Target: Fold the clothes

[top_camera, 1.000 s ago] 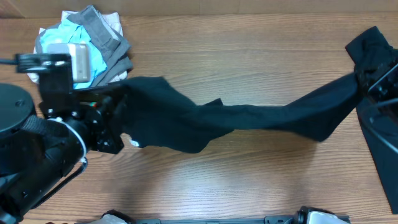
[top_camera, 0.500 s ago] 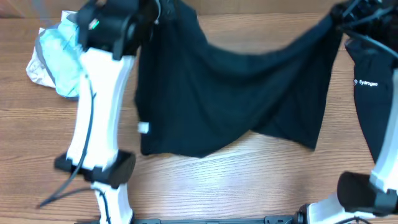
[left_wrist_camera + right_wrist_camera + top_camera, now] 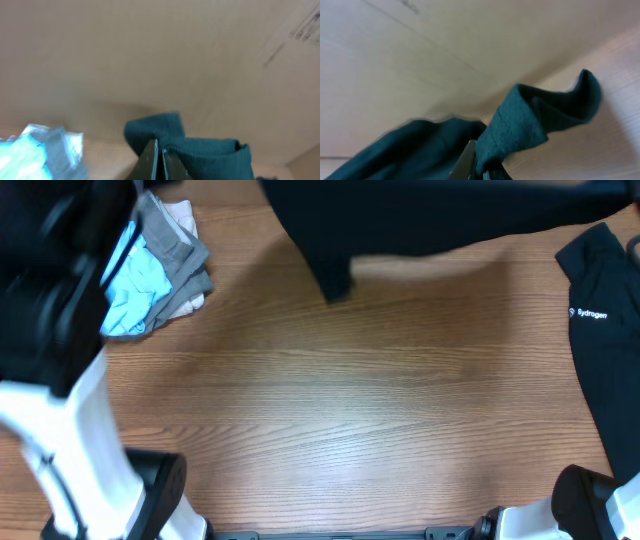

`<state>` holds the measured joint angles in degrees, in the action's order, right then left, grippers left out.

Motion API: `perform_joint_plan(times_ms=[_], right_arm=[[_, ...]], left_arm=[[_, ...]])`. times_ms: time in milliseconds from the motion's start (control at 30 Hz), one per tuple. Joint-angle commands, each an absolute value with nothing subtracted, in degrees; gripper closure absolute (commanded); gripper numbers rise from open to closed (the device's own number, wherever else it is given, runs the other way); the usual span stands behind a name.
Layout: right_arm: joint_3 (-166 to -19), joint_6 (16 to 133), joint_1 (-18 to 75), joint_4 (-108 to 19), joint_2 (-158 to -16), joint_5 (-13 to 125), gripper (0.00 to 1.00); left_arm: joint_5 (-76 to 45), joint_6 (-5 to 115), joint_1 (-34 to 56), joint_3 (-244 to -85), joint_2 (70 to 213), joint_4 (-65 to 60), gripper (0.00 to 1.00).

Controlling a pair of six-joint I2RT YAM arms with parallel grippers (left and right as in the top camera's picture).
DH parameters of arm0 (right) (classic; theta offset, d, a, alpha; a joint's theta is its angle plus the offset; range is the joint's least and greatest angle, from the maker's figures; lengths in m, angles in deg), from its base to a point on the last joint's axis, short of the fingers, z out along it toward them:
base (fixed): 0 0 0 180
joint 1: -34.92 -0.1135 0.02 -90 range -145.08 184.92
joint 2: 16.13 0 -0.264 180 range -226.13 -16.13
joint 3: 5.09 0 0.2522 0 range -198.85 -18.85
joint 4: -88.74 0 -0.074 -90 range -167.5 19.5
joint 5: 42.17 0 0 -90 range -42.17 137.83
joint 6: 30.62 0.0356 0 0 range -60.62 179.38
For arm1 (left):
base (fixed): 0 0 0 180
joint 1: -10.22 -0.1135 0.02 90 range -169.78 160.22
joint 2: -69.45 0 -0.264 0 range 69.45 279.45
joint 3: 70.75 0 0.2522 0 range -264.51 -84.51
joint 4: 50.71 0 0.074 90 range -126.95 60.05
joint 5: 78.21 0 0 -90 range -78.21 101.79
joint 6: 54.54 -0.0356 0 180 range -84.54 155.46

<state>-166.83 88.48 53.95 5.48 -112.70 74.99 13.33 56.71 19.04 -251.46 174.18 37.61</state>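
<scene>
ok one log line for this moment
phase: lift | left pincer: shut on black garment | right pincer: shut on black garment | state: raised over table, unfolded

The left gripper (image 3: 160, 159) rises from the bottom of the view with its two dark fingers (image 3: 150, 161) pressed flat together, only a thin seam between them. The clothes (image 3: 205, 152) are pinched in that seam: the dark fabric bunches into a rounded fold just above the fingertips and spreads to the right in a thick, rumpled band. Well to the left of the gripper lies a blurred light-blue and grey bundle (image 3: 37, 152), apart from the dark fabric. Behind everything stands a plain tan surface (image 3: 140, 55), with faint dark markings (image 3: 300, 27) near its upper right corner.
</scene>
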Motion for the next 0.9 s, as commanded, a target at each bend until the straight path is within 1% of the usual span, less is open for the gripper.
perform_joint_plan(times_ms=[0, 200, 267, 333, 500, 600, 700, 867], right_arm=[[-162.77, 84.4, 53.77, 10.12, -116.27, 71.95, 0.96], [-152.49, 83.09, 53.4, 16.24, -118.71, 70.86, 0.96], [-148.04, 82.12, 53.25, 17.2, -118.71, 70.97, 0.96], [-144.39, 80.38, 53.16, 18.01, -118.71, 71.03, 0.96], [-136.45, 75.81, 52.59, 19.56, -118.69, 70.81, 0.96], [-131.1, 75.63, 52.27, 19.12, -118.69, 69.35, 0.96], [-125.96, 75.68, 52.29, 18.12, -118.67, 65.85, 0.96], [-121.89, 77.97, 52.33, 16.92, -118.19, 64.63, 0.96]], left_arm=[[16.65, 55.73, 18.84, -248.42, 179.05, 45.44, 0.96], [22.88, 63.18, 18.45, -242.3, 185.19, 59.84, 0.96], [20.65, 61.08, 18.25, -238.22, 186.4, 59.87, 0.96], [20.17, 62.98, 18.1, -232.75, 186.79, 59.87, 0.96], [20.1, 62.72, 17.99, -222.13, 186.81, 59.87, 0.96], [19.14, 60.95, 17.97, -217.21, 186.66, 59.89, 0.96], [15.32, 57.39, 17.97, -212.29, 186.18, 59.89, 0.96], [9.94, 55.14, 18.47, -202.81, 183.4, 59.89, 0.96]])
